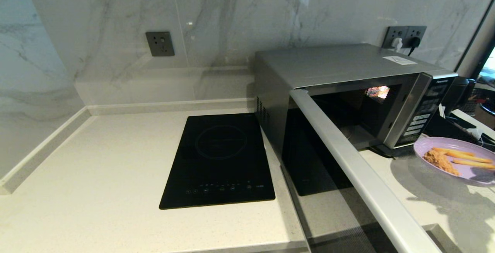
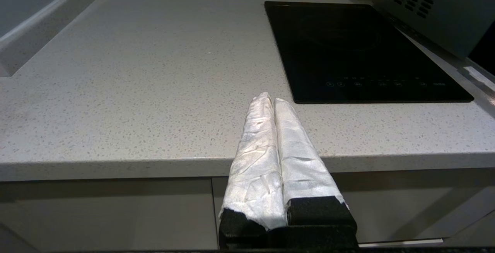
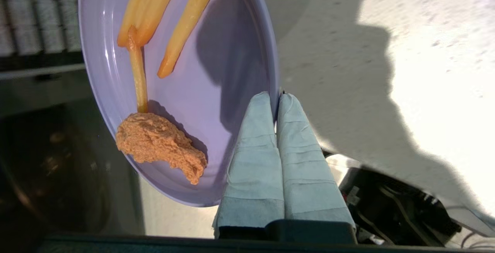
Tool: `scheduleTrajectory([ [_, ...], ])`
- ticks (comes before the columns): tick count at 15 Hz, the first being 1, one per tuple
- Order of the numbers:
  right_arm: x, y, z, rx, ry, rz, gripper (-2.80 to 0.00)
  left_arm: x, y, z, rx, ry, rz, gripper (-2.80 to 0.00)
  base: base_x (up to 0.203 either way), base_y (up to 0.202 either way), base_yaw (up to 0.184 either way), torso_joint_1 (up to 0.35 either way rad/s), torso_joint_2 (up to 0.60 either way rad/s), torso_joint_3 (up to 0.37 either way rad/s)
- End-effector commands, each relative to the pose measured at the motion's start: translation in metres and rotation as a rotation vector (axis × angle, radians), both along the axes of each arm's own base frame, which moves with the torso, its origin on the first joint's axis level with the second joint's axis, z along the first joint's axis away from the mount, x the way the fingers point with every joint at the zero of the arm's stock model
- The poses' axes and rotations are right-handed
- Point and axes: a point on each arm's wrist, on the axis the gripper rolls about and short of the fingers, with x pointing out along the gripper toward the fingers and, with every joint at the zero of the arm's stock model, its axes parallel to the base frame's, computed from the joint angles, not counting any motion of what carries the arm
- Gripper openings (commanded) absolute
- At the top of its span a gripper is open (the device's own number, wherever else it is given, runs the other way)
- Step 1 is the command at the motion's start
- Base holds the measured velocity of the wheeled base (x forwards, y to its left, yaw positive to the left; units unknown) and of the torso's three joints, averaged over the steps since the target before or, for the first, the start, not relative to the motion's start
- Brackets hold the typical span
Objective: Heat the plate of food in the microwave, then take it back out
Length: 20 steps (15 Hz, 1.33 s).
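I see the right gripper [image 3: 275, 100] pinched on the plate [image 3: 232, 71] rim, holding it above the counter [image 1: 96, 175] | plate just right of the microwave [image 1: 348, 67], its door [image 1: 348, 160] swung open | left gripper [image 2: 272, 104] parked at counter edge near the hob [image 2: 355, 48], fingers together

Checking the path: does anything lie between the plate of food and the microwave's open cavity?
Head view: only bare counter between plate of food and microwave.
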Motion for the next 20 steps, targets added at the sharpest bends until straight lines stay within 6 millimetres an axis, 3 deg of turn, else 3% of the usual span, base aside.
scheduleTrajectory([
  [1, 0.001, -0.019, -0.022, 0.042, 0.041, -0.041, -2.8, 0.0, 0.0, 0.0, -0.001, 0.0, 0.001, -2.8, 0.0, 0.0, 0.0, 0.0, 0.0, 0.0],
  [8, -0.013, -0.063, -0.053, 0.071, 0.096, -0.11, -2.8, 0.0, 0.0, 0.0, -0.001, 0.0, 0.001, -2.8, 0.0, 0.0, 0.0, 0.0, 0.0, 0.0],
  [20, -0.034, -0.093, -0.087, 0.129, 0.148, -0.114, -2.8, 0.0, 0.0, 0.0, -0.002, 0.0, 0.001, -2.8, 0.0, 0.0, 0.0, 0.0, 0.0, 0.0],
])
